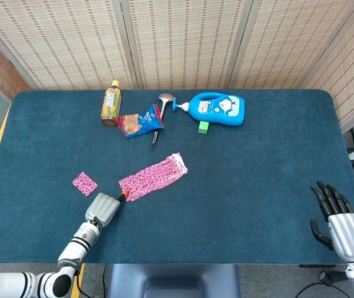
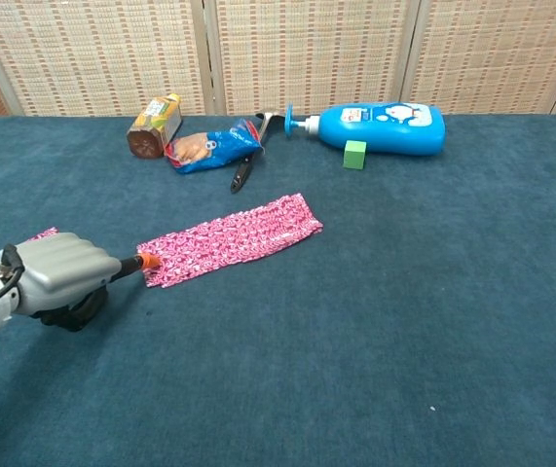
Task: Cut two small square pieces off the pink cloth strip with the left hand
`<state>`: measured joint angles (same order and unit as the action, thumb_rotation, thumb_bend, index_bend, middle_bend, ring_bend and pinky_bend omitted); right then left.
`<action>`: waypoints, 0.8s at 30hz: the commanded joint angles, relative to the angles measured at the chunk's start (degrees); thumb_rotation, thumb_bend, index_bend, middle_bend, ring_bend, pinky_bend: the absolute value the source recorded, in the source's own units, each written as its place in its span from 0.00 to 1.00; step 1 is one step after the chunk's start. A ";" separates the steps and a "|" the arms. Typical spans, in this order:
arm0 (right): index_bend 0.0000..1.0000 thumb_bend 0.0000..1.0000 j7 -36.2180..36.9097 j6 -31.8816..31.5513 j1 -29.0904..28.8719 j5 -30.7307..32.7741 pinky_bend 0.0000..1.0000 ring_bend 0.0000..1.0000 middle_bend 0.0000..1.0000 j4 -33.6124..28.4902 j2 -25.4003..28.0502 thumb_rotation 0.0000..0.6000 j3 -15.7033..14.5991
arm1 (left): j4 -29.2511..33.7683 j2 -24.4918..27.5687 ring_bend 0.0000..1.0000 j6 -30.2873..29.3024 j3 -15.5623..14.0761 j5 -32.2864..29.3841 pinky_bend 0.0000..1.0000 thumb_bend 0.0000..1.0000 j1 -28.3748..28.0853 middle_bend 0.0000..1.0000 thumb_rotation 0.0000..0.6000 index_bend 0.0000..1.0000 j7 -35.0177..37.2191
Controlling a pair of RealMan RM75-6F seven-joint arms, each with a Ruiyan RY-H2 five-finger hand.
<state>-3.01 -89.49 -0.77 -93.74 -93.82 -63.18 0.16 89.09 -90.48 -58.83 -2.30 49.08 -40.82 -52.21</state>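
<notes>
The pink cloth strip [image 1: 154, 176] [image 2: 231, 237] lies slanted on the blue table, a little left of centre. One small pink square [image 1: 85, 183] [image 2: 43, 234] lies apart to its left. My left hand [image 1: 103, 208] [image 2: 55, 276] holds out a black finger with an orange tip [image 1: 123, 196] [image 2: 146, 261], and that tip touches the strip's near-left end. At the table's front right corner my right hand [image 1: 340, 221] rests with its fingers spread and nothing in it; only the head view shows it.
Along the far side stand a brown drink bottle [image 1: 110, 103] [image 2: 154, 125], a blue snack bag [image 1: 141, 120] [image 2: 209, 145], a spoon [image 1: 164, 99] with a dark handle [image 1: 155, 139] [image 2: 241, 173], a blue pump bottle [image 1: 217, 108] [image 2: 377, 128] and a green cube [image 1: 204, 126] [image 2: 355, 154].
</notes>
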 commanded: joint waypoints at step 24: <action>0.00 0.48 -0.59 0.42 -0.09 0.32 0.17 0.00 0.00 -0.15 -0.16 1.00 0.00 | 8.63 9.37 0.75 -7.60 -7.82 9.68 0.70 0.82 7.54 0.73 1.00 0.16 5.10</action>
<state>-3.60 -89.07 -0.86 -93.42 -93.97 -63.34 0.16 97.23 -81.63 -65.81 -9.58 58.01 -33.91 -47.56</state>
